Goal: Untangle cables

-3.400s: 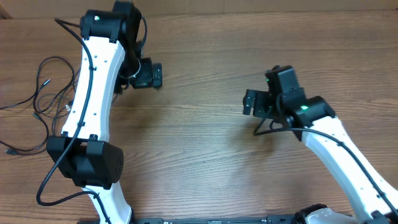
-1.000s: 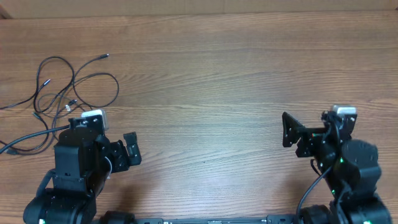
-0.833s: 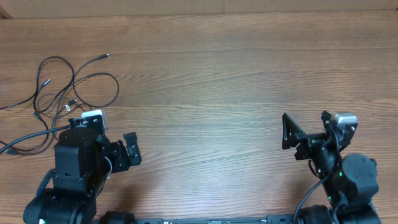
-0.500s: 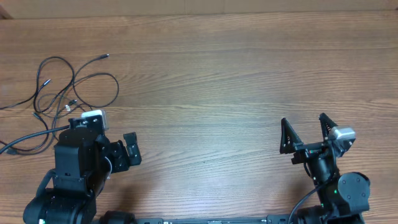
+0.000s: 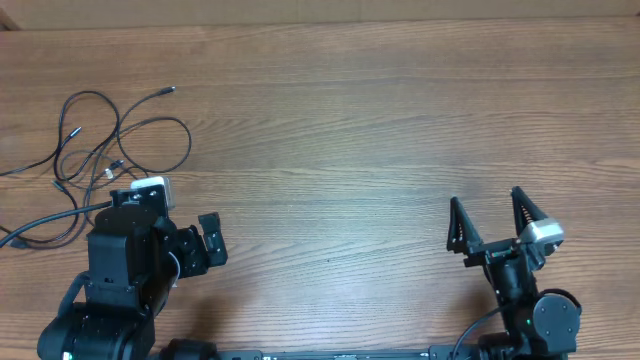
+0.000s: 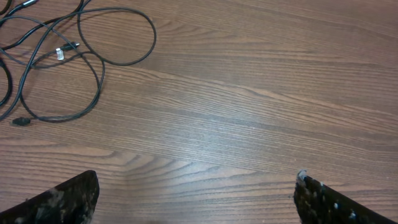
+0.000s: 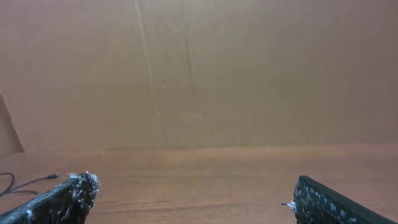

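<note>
Along the bottom edge of the overhead view sit the 2 arms, folded back close to their bases. The left claw (image 5: pixel 212 240) is at the lower left, fingers spread and holding nothing. The right claw (image 5: pixel 486 205) is at the lower right with its 2 black fingers wide apart, also holding nothing. In the left wrist view the left claw (image 6: pixel 198 176) shows only as 2 dark fingertips in the bottom corners, with bare wood grain of the desk (image 6: pixel 249 93) between them. In the right wrist view the right claw (image 7: pixel 196 179) is likewise 2 fingertips at the bottom corners, far apart.

Farther up, the middle of the desk (image 5: pixel 350 130) is brown wood.

The cables (image 5: pixel 110 160) lie in the upper left of the overhead frame, a loose tangle of thin black cords with overlapping loops and small plug ends, some silver. They lie just above the left arm in the frame and well apart from the right claw. In the left wrist view the cables (image 6: pixel 62 52) fill the upper left corner, apart from both fingertips. The right wrist view catches a thin strand of the cables (image 7: pixel 37 180) at its lower left edge, and beyond the desk (image 7: pixel 205 162) a plain tan wall (image 7: pixel 199 74).
</note>
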`<act>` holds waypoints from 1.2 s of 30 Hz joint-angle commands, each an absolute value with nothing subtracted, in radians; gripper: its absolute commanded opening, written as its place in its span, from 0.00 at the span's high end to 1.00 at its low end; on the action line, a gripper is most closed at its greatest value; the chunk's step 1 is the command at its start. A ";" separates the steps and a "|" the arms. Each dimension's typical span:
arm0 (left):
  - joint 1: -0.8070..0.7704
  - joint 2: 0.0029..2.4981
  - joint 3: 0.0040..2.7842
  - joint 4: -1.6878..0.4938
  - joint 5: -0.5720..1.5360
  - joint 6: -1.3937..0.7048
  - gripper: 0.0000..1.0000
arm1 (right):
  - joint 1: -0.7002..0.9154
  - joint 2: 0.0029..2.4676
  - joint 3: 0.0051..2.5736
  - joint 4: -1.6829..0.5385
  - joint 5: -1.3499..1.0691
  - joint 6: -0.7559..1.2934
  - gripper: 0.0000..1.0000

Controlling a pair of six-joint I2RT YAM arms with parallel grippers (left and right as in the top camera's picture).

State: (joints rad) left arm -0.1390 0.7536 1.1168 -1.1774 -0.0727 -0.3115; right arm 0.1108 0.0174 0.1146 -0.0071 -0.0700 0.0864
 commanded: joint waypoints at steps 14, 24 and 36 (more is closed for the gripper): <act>-0.145 0.752 1.114 -1.174 -0.086 -0.318 0.00 | 0.069 0.002 0.008 0.047 -0.120 -0.035 0.00; -0.145 0.752 1.114 -1.174 -0.086 -0.318 0.00 | 0.044 0.002 0.008 -0.073 -0.152 -0.025 0.00; -0.145 0.752 1.114 -1.174 -0.086 -0.318 0.00 | 0.044 0.003 0.008 -0.070 -0.151 -0.002 0.00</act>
State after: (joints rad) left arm -0.1390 0.7536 1.1168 -1.1778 -0.0727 -0.3115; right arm 0.0521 0.0128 0.0185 -0.0753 -0.1497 -0.0105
